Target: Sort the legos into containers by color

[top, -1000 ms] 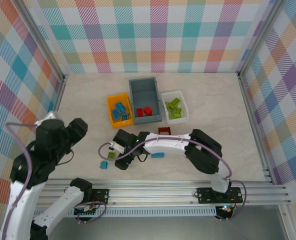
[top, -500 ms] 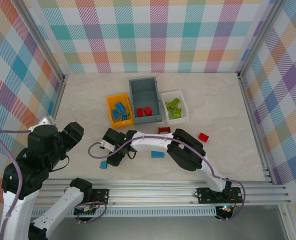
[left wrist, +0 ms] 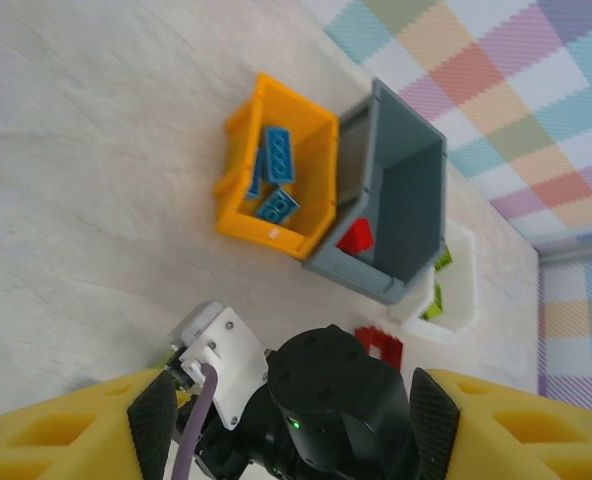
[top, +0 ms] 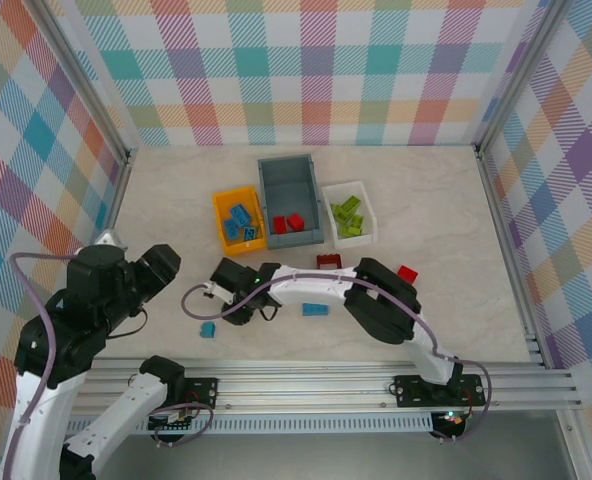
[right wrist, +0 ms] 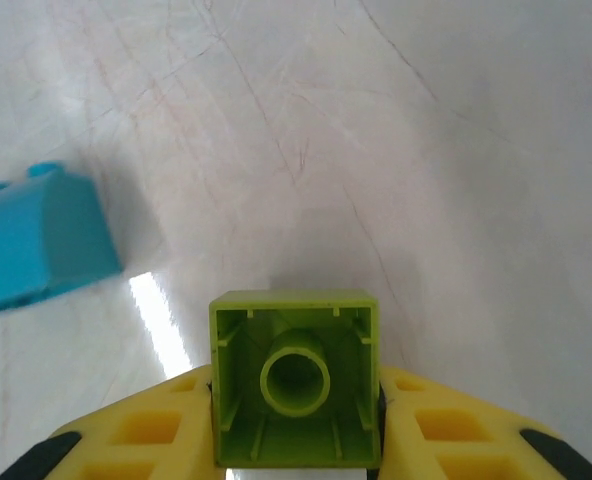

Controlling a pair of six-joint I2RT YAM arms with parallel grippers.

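Observation:
My right gripper (right wrist: 294, 385) is shut on a lime green lego (right wrist: 294, 372), which sits between its yellow fingers with the hollow underside facing the camera, just above the table. A blue lego (right wrist: 36, 242) lies to its left. From above, the right arm's wrist (top: 236, 288) reaches left across the table's front. My left gripper (left wrist: 291, 425) is open and hangs high to the left of that wrist with nothing between its pads. The orange-yellow container (top: 221, 222) holds blue legos, the grey-blue one (top: 290, 172) red ones, and the white one (top: 366, 208) green ones.
Loose on the table are a small blue lego (top: 207, 329), a longer blue one (top: 315, 309), a red one (top: 328, 262) just in front of the grey-blue container, and another red one (top: 407, 274) to the right. Checked walls and metal rails enclose the table.
The right gripper has closed on the green lego after sliding a little left. The left arm dipped down-left and came back up. The right-hand red lego is no longer covered by the right arm.

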